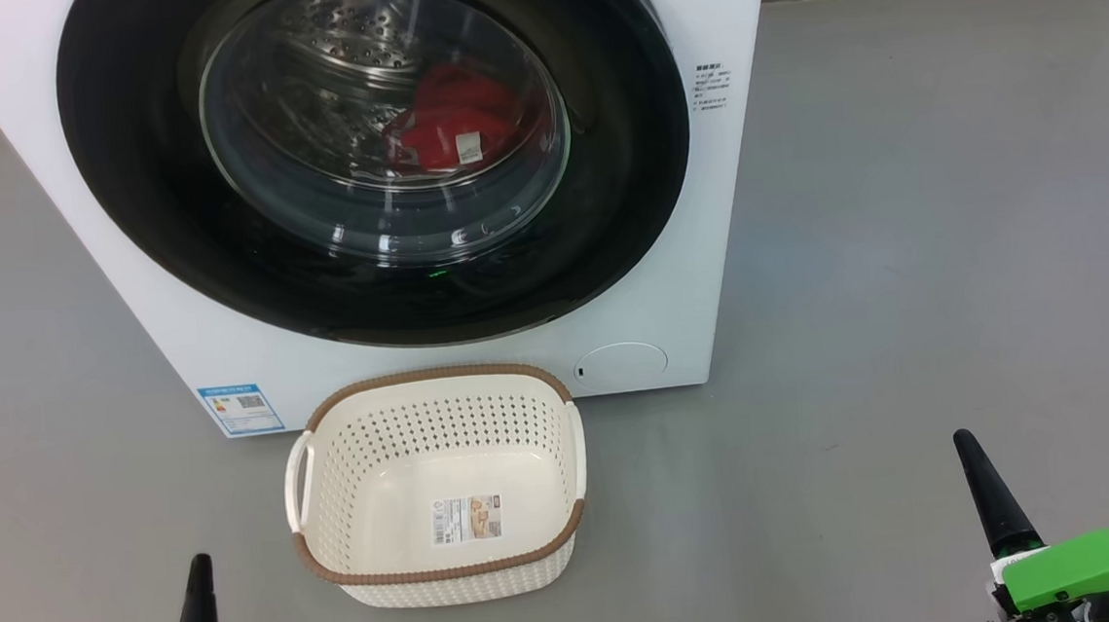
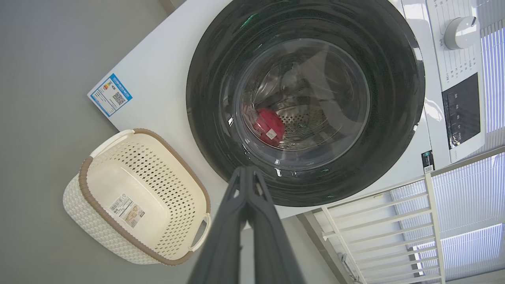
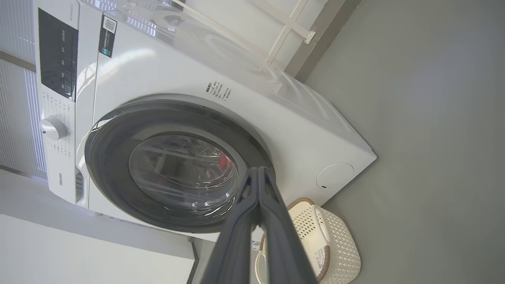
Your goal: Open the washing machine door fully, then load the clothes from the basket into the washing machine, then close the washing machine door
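The big white boxy front-loading washing machine [image 1: 732, 191] is standing with its large round glossy black door [image 1: 149, 232] shut. The bright red garment with a small white label [image 1: 448, 118] is lying in the steel drum (seen through the glass bowl). The small cream-white perforated plastic basket with a brown woven-look rim [image 1: 436, 571] is sitting on the smooth grey floor [image 1: 949, 225] just before the machine, baring its bottom sticker [image 1: 467, 518]. The left gripper [image 1: 200, 562] and right gripper [image 1: 964, 438] are hanging apart from it, fingers pressed together, gripping nothing.
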Robot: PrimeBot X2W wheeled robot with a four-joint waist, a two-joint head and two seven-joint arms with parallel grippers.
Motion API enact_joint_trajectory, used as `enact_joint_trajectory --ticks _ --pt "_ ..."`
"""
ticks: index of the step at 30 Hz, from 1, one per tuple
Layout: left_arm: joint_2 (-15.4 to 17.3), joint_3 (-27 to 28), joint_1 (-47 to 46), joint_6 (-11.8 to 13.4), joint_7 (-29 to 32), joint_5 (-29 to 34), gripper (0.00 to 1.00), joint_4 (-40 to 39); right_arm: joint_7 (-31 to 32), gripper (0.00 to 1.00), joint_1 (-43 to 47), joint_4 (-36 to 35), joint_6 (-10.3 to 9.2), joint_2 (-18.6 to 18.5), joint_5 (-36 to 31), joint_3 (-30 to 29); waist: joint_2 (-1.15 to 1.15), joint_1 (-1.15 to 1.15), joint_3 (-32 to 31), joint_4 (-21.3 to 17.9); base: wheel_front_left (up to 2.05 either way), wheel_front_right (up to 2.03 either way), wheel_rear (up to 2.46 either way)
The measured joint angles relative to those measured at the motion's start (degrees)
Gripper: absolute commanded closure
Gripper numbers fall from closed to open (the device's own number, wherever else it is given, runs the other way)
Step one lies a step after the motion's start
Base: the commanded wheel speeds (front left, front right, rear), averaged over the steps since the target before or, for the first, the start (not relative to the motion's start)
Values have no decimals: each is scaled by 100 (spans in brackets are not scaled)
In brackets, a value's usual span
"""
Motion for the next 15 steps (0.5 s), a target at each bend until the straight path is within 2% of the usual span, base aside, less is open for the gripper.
enact_joint_trajectory --ticks 15 --pt "-34 140 -120 0 253 -861 100 78 279 100 -8 18 -1 193 780 -219 0 0 4 -4 0 0 0"
